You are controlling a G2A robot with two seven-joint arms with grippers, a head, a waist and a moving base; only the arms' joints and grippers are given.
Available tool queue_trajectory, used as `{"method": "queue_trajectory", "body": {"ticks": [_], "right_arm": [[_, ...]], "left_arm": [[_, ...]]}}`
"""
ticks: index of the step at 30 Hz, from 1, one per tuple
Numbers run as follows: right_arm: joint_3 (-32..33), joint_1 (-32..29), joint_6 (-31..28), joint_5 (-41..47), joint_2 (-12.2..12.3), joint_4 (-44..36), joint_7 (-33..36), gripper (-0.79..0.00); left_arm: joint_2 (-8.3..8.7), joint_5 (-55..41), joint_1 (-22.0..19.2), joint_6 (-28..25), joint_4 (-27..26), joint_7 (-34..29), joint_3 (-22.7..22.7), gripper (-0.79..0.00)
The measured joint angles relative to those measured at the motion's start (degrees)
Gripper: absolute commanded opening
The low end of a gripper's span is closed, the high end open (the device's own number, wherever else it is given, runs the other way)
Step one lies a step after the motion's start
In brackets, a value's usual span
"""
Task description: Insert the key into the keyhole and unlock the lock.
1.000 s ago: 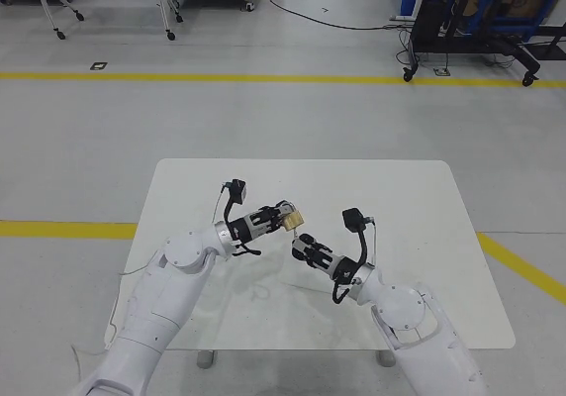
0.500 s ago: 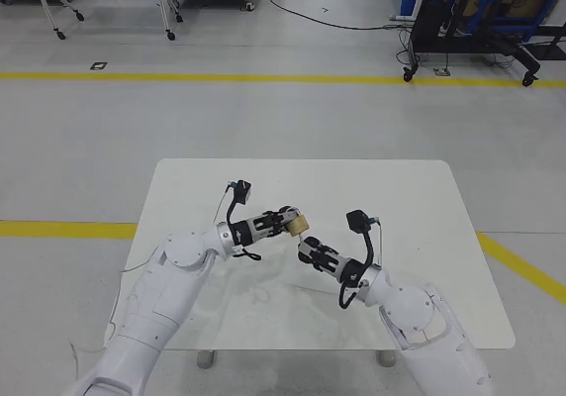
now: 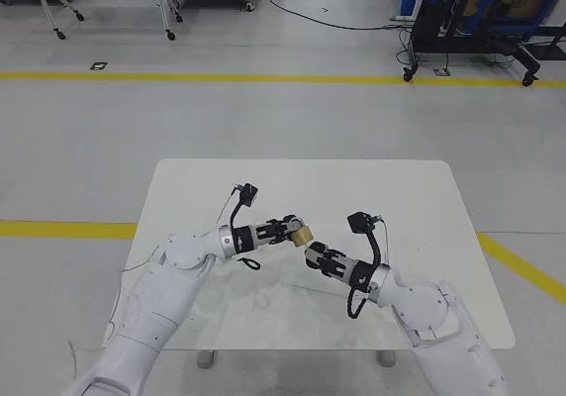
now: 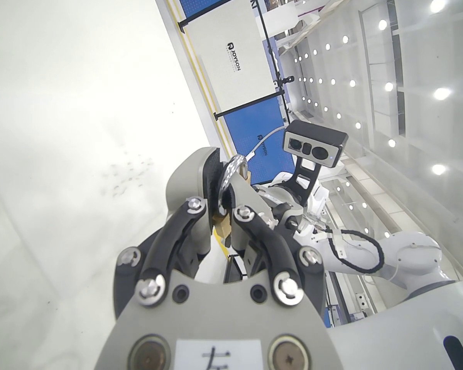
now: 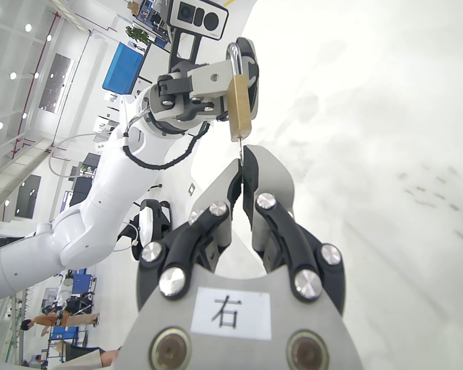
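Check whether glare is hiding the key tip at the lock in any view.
Right wrist view: table blown out white, but the key reads dark against it, at the lock base. Left wrist view: ceiling lamps flare; left fingers mostly cover the lock. Top view: even light, no glare.

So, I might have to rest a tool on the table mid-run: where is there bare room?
The far strip of the table, between its far edge and the two arms, is bare, as is the right side beyond the right arm. The middle is crowded: the left gripper holds the padlock, which meets the key in the right gripper.
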Motion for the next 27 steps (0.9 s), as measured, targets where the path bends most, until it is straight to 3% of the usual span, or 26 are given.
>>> {"method": "queue_trajectory", "body": {"ticks": [10, 11, 12, 13, 27], "right_arm": [[-0.28, -0.11, -0.57, 1.39, 0.29, 0.68, -2.77, -0.785], [-0.28, -0.19, -0.53, 1.68, 0.30, 0.73, -3.29, -0.702], [-0.34, -0.26, -0.41, 2.20, 0.28, 0.82, -4.07, -0.305], [-0.39, -0.28, -0.29, 2.59, 0.26, 0.90, -4.69, 0.000], [-0.60, -0.30, 0.21, 3.94, 0.15, 1.20, -7.24, 0.000]], "left_arm": [[0.02, -3.74, -0.52, 0.95, 0.82, -2.51, 0.92, -0.785], [0.00, -4.25, -0.52, 1.05, 0.84, -2.59, 0.97, -0.785], [-0.02, -4.90, -0.55, 1.21, 0.91, -2.63, 1.00, -0.785], [-0.02, -5.25, -0.59, 1.36, 0.99, -2.55, 1.00, -0.785], [-0.70, -10.06, 0.63, 6.68, 0.89, 8.99, 0.87, -0.785]]}}
